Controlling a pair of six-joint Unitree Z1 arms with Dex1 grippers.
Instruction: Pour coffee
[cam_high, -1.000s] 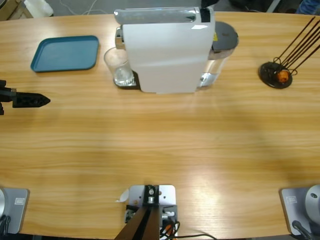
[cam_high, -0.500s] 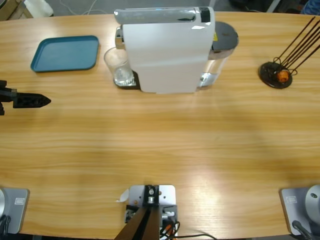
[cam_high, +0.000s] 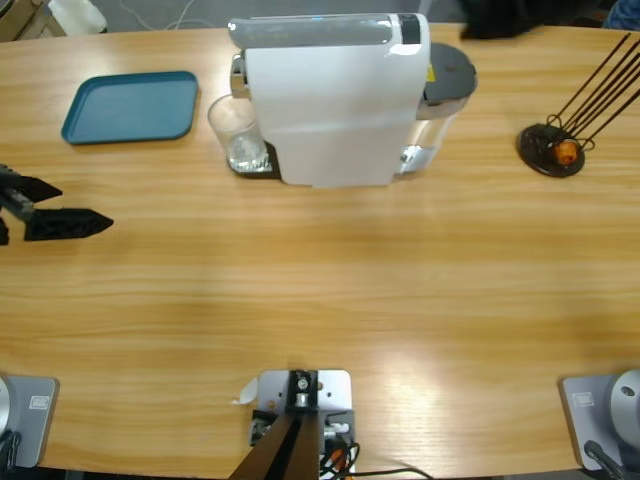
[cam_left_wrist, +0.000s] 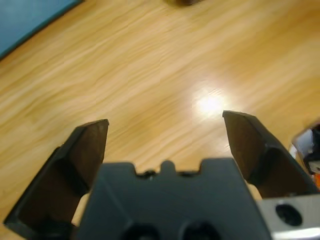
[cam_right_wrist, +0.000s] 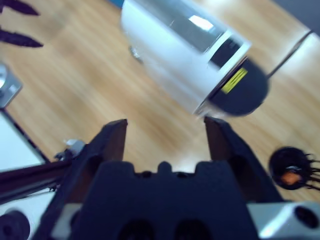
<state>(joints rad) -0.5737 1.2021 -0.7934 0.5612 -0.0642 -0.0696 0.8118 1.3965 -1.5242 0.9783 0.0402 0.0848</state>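
The left hand (cam_high: 70, 207) hovers low at the counter's (cam_high: 320, 300) left edge, its two black jaws spread wide with nothing between them; its wrist view shows only bare wood beneath and a corner of the teal tray (cam_high: 130, 106). The right hand (cam_right_wrist: 165, 132) is also spread and empty, held high and looking down on the white coffee machine (cam_high: 330, 100); in the high view only a dark shape at the top edge, behind the machine, may belong to that arm.

Between the left hand and the machine, well apart from the hand, a clear tumbler (cam_high: 238, 135) stands on the machine's drip tray, touching its front under the spout. Any coffee would be in that glass, but only a pale glint shows at its bottom, too faint to call. A black wire stand holding an orange ball (cam_high: 565, 152) sits far to the right.

The pour looks barely begun: neither hand touches the glass or the machine, so reaching, grasping and pouring all remain.
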